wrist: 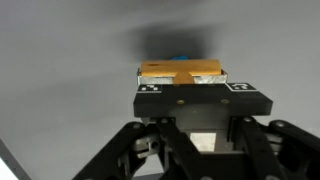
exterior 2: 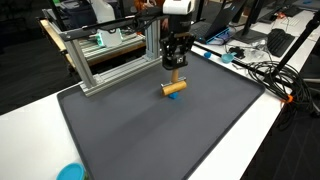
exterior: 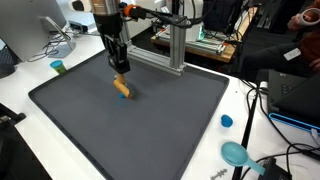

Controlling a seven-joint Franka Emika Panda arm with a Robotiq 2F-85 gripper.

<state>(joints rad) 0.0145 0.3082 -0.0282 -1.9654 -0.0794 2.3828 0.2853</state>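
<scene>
Gripper (exterior 2: pixel 176 59): jaws clamped on wooden roller (exterior 2: pixel 170 89), gripped by its handle, apparently for a level hold | Location: roller over far-centre of dark mat (exterior 2: pixel 150 135), near metal frame (exterior 2: pixel 110 62) | Mat contact: cannot tell.

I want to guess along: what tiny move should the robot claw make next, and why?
Probably a small move straight down. The black gripper looks shut on the orange wooden roller, low over the dark grey mat; whether it touches, I cannot tell. Lowering would bring it onto the blue dough.
</scene>
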